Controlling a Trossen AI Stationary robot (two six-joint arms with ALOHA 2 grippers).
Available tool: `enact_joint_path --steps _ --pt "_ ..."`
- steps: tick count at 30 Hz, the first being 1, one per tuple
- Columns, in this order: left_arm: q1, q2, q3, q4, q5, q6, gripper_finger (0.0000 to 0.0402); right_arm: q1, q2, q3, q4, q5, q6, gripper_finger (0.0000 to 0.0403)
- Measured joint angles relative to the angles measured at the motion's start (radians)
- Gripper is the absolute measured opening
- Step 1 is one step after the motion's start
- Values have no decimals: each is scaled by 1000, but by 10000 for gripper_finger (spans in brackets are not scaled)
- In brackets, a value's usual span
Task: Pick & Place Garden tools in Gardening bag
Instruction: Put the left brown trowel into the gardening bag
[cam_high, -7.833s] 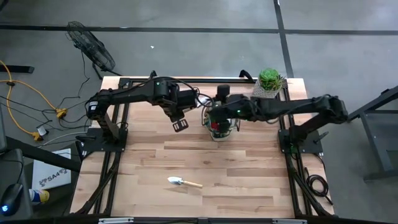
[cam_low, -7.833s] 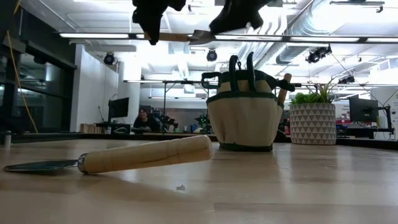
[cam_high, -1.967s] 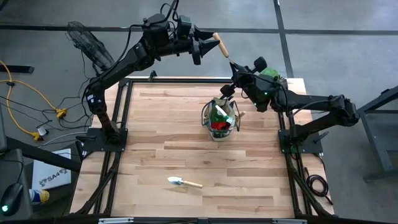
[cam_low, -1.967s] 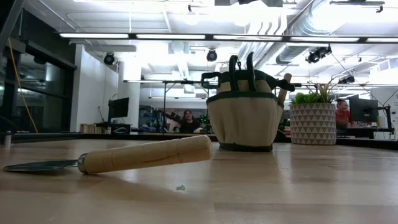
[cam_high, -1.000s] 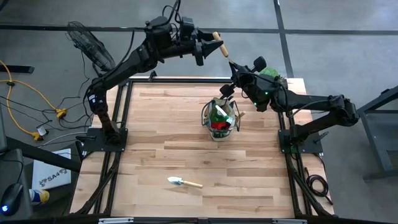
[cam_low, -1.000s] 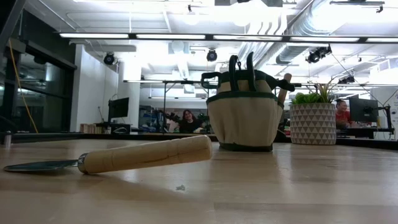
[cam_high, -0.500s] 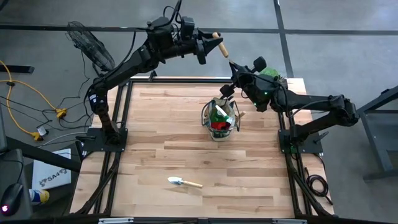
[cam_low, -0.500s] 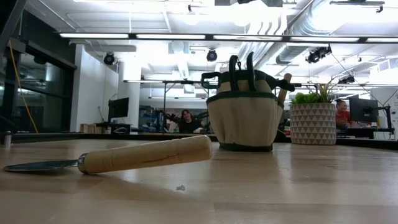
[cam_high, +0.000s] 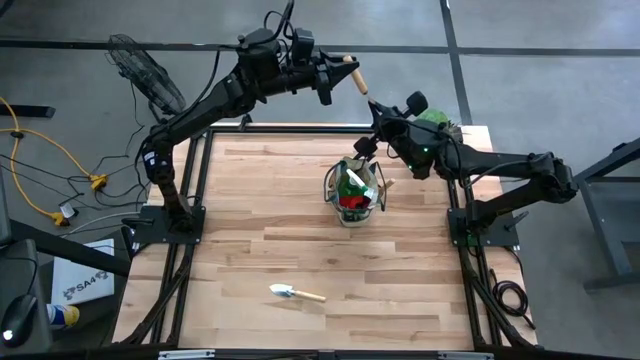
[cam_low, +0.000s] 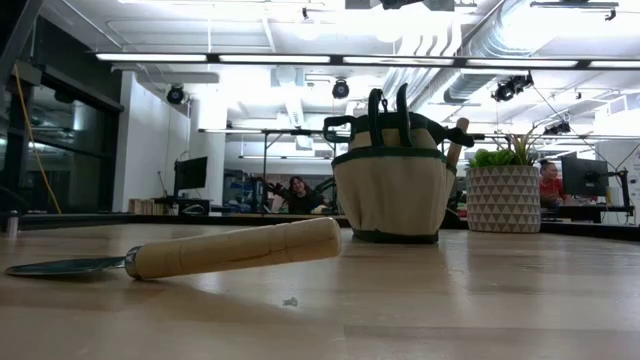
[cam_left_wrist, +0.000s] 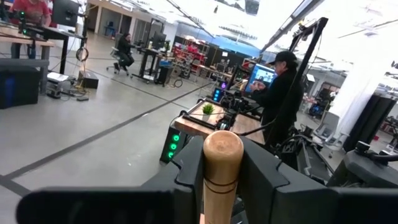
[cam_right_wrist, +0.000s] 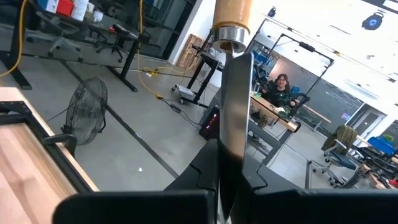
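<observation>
Left claw (cam_high: 335, 77) around wooden handle (cam_high: 350, 73); right claw (cam_high: 372, 104) pinching same trowel's blade (cam_right_wrist: 234, 112), raised behind gardening bag (cam_high: 352, 192).

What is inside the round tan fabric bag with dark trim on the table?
From above, the round tan fabric bag holds something red, something green and a pale blade. From the side, dark handles and a wooden handle stick out. Its walls hide everything lower down.

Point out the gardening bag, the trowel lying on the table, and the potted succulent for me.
gardening bag (cam_low: 390, 190): low view, on its tan fabric front.
trowel (cam_low: 235, 248): low view, on its wooden handle.
potted succulent (cam_low: 503, 198): low view, on the patterned pale pot.
</observation>
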Motion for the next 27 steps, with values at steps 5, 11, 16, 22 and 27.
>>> enact_joint_path --steps 5,11,16,22,27 --pt "0 0 0 -3 -2 2 66 7 0 0 -8 -61 10 3" --pt "-1 -1 0 -18 3 26 66 22 0 0 -44 -119 56 33" --pt "1 -1 0 -53 -27 74 66 23 -4 0 -80 -162 154 97" --pt "1 -1 0 -102 -33 166 66 40 -5 0 -110 -181 239 173" --pt "34 -12 0 -216 -12 287 66 70 -18 0 -205 -183 337 201"
